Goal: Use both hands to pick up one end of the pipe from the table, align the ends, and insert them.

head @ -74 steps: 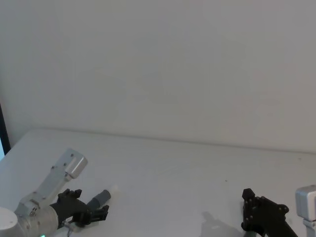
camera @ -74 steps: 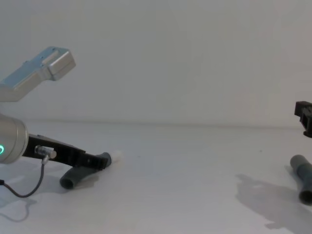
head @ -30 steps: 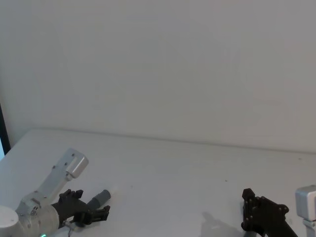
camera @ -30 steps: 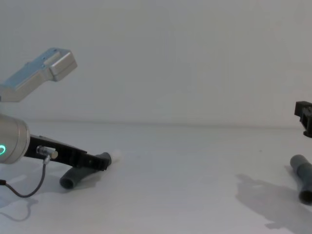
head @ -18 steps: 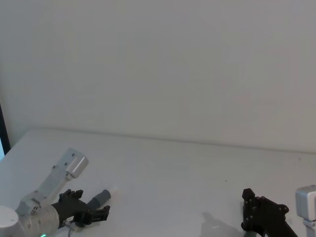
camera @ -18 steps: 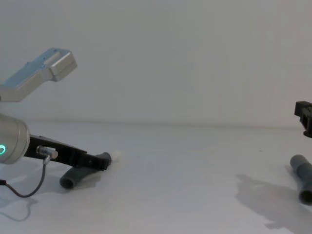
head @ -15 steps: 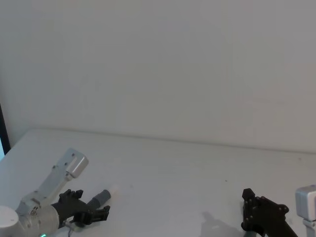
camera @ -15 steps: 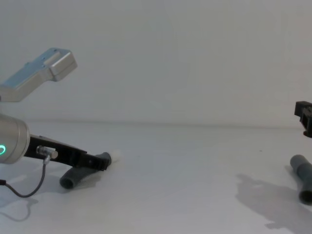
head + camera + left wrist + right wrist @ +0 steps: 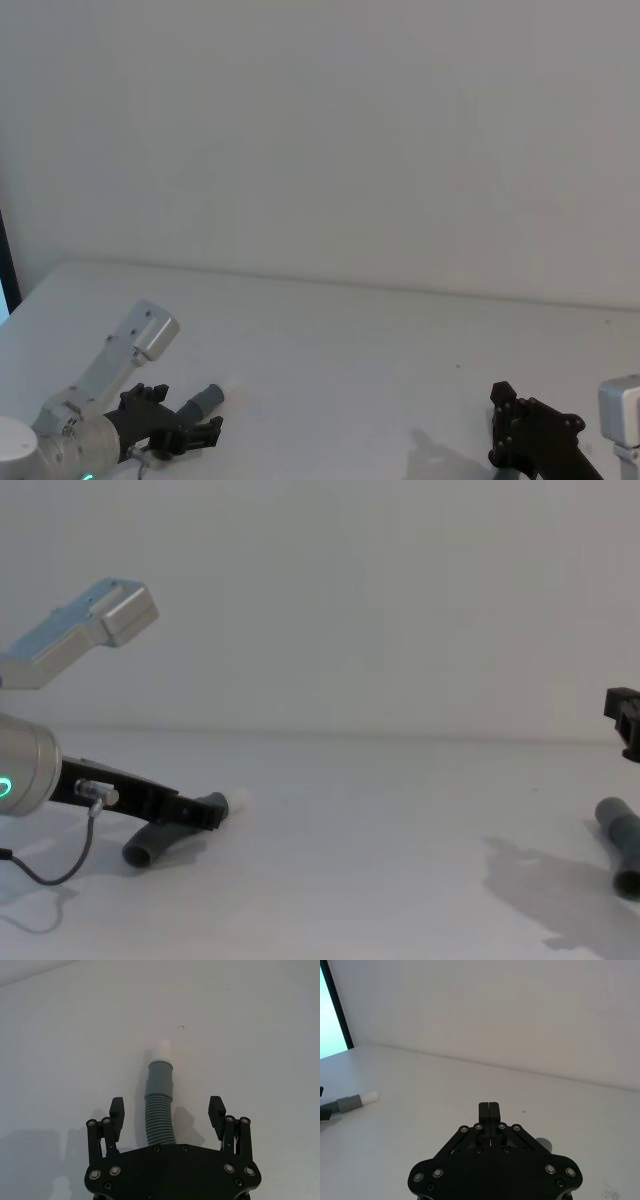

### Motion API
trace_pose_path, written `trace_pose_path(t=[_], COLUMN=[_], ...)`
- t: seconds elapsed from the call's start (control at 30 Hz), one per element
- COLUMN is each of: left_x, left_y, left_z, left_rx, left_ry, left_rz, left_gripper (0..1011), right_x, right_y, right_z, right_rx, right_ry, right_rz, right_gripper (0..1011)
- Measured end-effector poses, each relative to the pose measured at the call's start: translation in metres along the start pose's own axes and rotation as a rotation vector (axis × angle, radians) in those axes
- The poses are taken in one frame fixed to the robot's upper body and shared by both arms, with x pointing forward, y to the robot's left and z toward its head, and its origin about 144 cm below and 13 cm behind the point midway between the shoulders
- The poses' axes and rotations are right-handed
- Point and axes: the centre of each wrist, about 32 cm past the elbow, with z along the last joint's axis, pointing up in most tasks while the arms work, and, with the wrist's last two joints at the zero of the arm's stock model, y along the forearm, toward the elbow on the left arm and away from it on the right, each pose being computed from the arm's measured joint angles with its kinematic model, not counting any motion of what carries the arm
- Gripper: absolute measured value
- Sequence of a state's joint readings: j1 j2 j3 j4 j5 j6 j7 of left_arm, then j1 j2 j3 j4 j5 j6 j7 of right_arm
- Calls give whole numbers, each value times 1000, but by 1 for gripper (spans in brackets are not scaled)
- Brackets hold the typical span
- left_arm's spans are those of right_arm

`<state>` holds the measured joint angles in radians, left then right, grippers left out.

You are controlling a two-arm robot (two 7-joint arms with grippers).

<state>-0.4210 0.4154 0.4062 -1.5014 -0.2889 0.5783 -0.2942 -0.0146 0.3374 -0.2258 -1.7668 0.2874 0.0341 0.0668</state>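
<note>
Black ridged left gripper [image 9: 166,1107], low at the head view's lower left, spreads its jaws wide astride the dark grey ribbed hose piece [image 9: 160,1116], seemingly poised to clamp behind its white-tipped narrow cuff [image 9: 161,1072]. Black right gripper [image 9: 491,1107], fingers pressed together, hovers above the second grey hose piece [image 9: 622,842] on the matte white table [image 9: 380,880], chest view's lower right.

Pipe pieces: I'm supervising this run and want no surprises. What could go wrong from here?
1. The left hand is open astride the ribbed piece, well behind its white tip; gripped there, the flexible end may droop.
2. The right hand is shut above the other piece; descending shut could knock it away.
</note>
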Motion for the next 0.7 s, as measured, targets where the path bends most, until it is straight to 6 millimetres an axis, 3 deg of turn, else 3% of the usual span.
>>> trace_pose_path(t=[0.7], left_x=[0], left_y=[0], left_z=[0], left_rx=[0], left_ry=[0], left_rz=[0], left_gripper=[1001], right_x=[0], right_y=[0], right_z=[0], right_rx=[0], right_ry=[0], right_rz=[0], right_gripper=[0])
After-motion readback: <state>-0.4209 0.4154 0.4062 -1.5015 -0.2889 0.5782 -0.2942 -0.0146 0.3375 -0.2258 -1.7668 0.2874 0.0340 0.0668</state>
